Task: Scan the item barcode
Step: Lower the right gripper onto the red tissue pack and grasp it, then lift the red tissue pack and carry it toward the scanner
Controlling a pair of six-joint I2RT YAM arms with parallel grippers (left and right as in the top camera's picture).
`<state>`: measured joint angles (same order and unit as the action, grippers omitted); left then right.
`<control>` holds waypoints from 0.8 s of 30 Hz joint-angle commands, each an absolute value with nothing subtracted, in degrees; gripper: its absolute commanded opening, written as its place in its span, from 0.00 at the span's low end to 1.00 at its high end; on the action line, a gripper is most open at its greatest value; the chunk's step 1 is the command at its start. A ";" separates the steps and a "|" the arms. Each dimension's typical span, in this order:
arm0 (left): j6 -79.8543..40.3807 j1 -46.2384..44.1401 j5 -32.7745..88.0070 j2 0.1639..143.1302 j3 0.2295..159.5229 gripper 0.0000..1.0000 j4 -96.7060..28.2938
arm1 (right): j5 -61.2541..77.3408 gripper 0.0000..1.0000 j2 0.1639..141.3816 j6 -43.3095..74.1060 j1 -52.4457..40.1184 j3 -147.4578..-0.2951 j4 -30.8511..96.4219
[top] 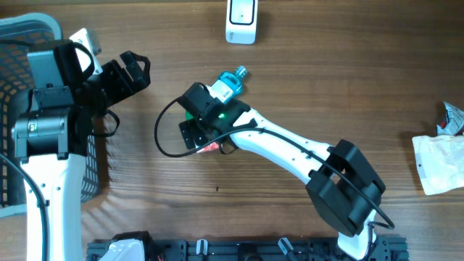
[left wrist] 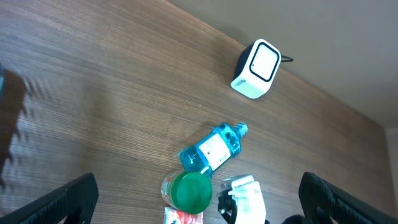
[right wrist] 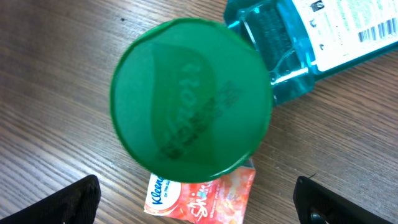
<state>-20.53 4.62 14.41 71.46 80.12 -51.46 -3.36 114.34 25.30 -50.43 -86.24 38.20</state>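
Mouthwash bottle (top: 228, 85), blue with a barcode label, is lying on its side on the desk (top: 348, 65), just beside a green-lidded can (right wrist: 189, 102) and near a Kleenex pack (right wrist: 199, 190), well apart from the white scanner (top: 241, 18). Right gripper (right wrist: 193, 205) is hovering over the can, jaws spread wide, holding nothing. Left gripper (top: 139, 71) is hanging beside the basket (top: 14, 72), likewise spread and empty.

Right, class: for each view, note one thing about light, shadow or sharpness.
Overhead: even light, crisp wood grain on the table. Left wrist: a dim shadow patch on the left; the scanner looks sharp. Right wrist: the green lid takes up about a quarter of the frame, slightly soft; the barcode on the blue bottle runs off the right edge.
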 commanded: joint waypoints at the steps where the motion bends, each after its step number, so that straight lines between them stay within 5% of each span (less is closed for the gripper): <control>1: -18.28 5.04 13.34 71.16 81.12 1.00 -51.53 | -5.32 1.00 117.67 23.53 -51.40 -87.15 37.93; 24: -18.20 5.06 12.29 71.16 81.12 1.00 -51.83 | -6.98 0.97 123.57 26.11 -51.57 -87.00 38.13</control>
